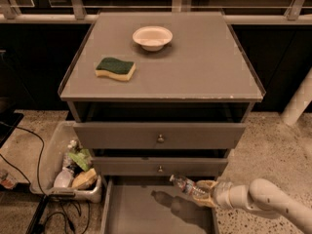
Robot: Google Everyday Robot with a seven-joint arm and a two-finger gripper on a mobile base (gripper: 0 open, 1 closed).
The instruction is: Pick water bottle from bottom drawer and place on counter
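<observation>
Speckled flooring surrounded a grey cabinet, with a bin of clutter [68, 172] sitting on the floor against its left side. On the counter [204, 67] lay a green-and-yellow sponge [115, 68] toward the left and a small white bowl [152, 37] farther back near the middle. Below the two knobbed drawer fronts [159, 135], the bottom drawer [141, 213] stood pulled out. Over its right part the water bottle [187, 185] hung tilted, cap pointing left, its shadow on the drawer floor. From the right, the gripper [205, 193] was pinching the bottle's base end
</observation>
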